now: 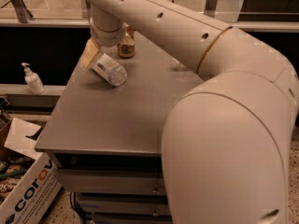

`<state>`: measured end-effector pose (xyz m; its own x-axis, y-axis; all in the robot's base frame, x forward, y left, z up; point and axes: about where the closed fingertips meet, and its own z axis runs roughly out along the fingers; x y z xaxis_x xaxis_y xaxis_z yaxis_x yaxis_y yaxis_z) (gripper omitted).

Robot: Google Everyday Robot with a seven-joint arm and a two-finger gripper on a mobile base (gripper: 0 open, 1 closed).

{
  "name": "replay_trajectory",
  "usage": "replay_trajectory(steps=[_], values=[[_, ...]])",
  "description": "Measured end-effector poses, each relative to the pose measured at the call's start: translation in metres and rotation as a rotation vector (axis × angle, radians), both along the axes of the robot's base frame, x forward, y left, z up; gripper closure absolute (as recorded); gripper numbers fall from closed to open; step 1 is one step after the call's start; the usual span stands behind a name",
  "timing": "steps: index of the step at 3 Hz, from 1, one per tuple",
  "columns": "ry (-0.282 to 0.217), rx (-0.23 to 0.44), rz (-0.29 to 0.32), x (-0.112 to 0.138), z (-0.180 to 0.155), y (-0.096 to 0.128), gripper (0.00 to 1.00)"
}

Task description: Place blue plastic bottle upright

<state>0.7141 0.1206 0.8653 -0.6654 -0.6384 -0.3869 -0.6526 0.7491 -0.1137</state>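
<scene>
The blue plastic bottle (110,70) is clear with a pale label. It lies tilted at the far left of the grey table (117,115), its base pointing toward me and to the right. Its cap end is hidden under my gripper (96,59). The gripper hangs from the wrist (106,31) and is open over the bottle's upper part. One beige finger (90,54) shows on the bottle's left side. The bottle's low end is at or just above the table top.
A brown can (126,45) stands just behind the gripper. A small white pump bottle (32,78) stands on a ledge to the left of the table. A cardboard box (28,195) sits on the floor at lower left. My arm (224,125) fills the right side.
</scene>
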Motion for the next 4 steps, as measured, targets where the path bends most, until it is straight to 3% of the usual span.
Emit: replay_trajectory(steps=[4], values=[[0.073, -0.071, 0.014, 0.008, -0.031, 0.018, 0.00]])
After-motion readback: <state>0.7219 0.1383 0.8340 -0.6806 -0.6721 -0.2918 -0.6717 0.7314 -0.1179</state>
